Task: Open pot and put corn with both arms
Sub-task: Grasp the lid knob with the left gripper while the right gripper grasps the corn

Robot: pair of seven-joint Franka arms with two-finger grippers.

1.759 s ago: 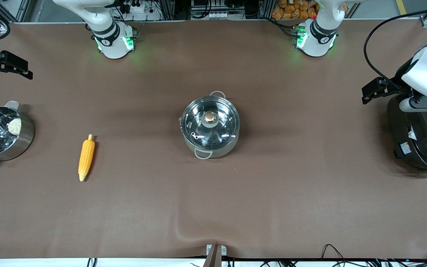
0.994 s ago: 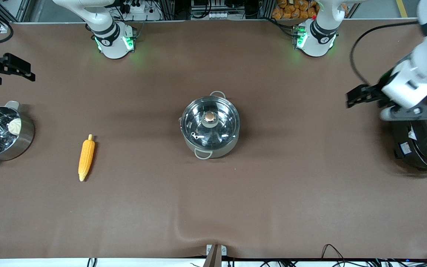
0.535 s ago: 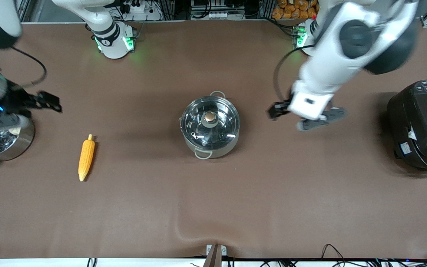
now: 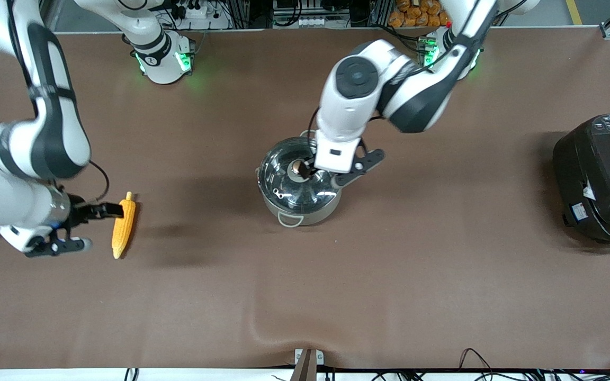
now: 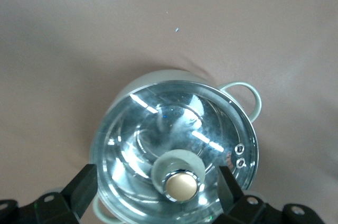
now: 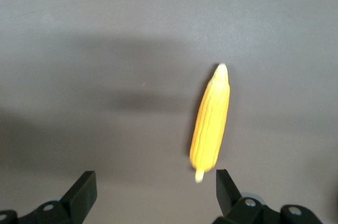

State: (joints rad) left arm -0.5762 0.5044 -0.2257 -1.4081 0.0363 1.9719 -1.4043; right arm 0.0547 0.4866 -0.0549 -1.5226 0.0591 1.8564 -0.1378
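Note:
The steel pot [image 4: 290, 197] stands mid-table with its glass lid [image 5: 158, 123] on. My left gripper [image 4: 307, 168] hangs well above the lid, open. In the left wrist view [image 5: 156, 183] its fingers [image 5: 83, 186] stand one on each side of the copper-topped knob [image 5: 182, 184] without touching it. The yellow corn [image 4: 123, 228] lies on the brown cloth toward the right arm's end. My right gripper [image 4: 113, 210] is open and empty over the corn's stub end. In the right wrist view [image 6: 154, 188] the corn [image 6: 211, 123] lies off-centre, its stub close to one finger [image 6: 226, 188].
A large black cooker [image 4: 599, 180] stands at the left arm's end of the table. The steel steamer pot at the right arm's end is hidden under the right arm. The cloth has a raised fold [image 4: 268, 324] near the table's front edge.
Both arms swung in from the table's ends. The left gripper went from over the cooker to over the pot lid; the right gripper went from the steamer pot to the corn.

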